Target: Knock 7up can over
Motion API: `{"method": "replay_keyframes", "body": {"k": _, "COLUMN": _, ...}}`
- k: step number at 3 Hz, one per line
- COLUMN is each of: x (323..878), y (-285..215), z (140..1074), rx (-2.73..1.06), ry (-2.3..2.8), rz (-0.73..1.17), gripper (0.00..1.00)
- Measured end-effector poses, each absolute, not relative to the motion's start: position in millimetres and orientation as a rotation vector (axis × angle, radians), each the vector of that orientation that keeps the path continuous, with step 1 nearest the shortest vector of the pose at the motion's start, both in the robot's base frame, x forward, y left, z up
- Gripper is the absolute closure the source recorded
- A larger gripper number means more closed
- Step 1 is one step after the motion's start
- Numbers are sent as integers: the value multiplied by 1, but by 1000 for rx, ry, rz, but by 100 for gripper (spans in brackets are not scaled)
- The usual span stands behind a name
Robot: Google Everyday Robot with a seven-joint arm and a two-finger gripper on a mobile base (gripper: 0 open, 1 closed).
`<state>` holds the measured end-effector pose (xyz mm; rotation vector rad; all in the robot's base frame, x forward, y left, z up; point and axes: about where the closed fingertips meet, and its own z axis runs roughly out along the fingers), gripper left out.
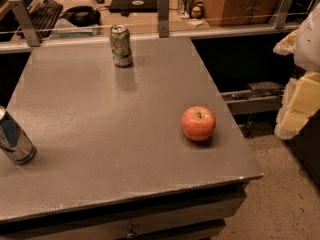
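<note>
The 7up can (120, 45) stands upright near the far edge of the grey table (100, 129). It is whitish-silver with green markings and a silver top. My gripper (298, 91) is at the right edge of the view, off the table's right side and well away from the can. Only its pale, yellowish-white parts show.
A red apple (198, 123) lies on the table's right part. A blue-and-silver can (13, 137) stands at the left edge. A glass partition with metal posts (163, 14) runs behind the table. Beyond it is a desk with a keyboard (44, 11) and headphones (81, 15).
</note>
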<state>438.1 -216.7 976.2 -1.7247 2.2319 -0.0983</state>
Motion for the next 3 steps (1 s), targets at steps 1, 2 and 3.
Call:
{"method": "replay_keyframes", "body": {"k": 1, "x": 438, "y": -217, "z": 976, "rx": -1725, "ry": 2232, "rz": -99, "gripper": 0}}
{"method": "replay_keyframes", "body": {"k": 2, "x": 469, "y": -202, "z": 970, "rx": -1708, "ry": 2177, "rz": -58, "gripper": 0}}
{"method": "replay_keyframes", "body": {"k": 3, "x": 539, "y": -168, "z": 958, "rx": -1672, "ry": 2083, "rz": 23, "gripper": 0}}
